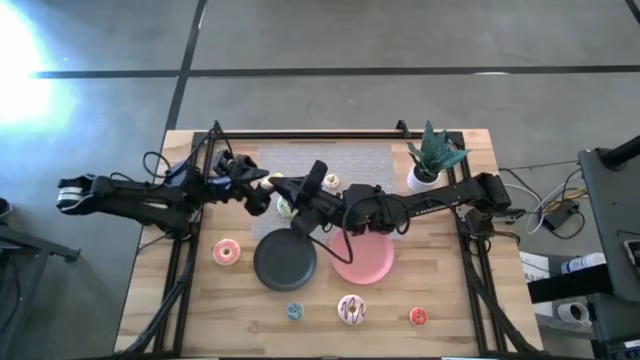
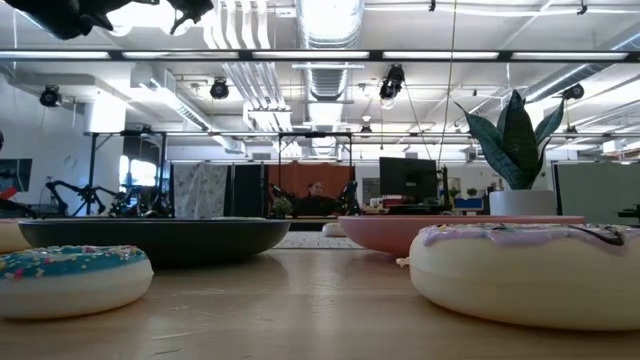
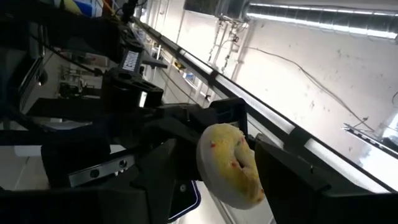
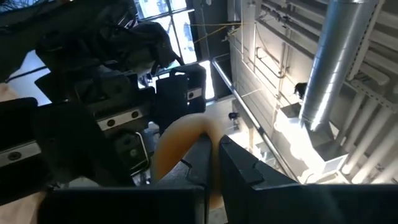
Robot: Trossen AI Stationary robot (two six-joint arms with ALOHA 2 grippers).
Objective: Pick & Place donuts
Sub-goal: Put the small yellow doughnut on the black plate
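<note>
Both grippers meet in the air above the table's far middle, and both wrist cameras look up at the ceiling. My left gripper is part open around a yellow-frosted donut with red sprinkles. My right gripper comes from the opposite side, its fingers drawn close together on the same donut's tan underside. Other donuts lie flat on the table: pink, blue, pink-white striped, red, and a pale one. My left gripper has the yellow donut's outer rim between its two fingers, one on each side of the ring. The donut is lifted clear of the table and stands on edge, its frosted face turned to the left wrist camera. My right gripper meets the donut from the table's right side. The tan ring arches round one finger and shows again in the narrow slit between the two, so one finger seems to sit in the hole. The fingers hide the contact itself.
A black plate and a pink plate sit side by side in the table's middle. A potted plant stands at the far right. A grey mat covers the far middle.
</note>
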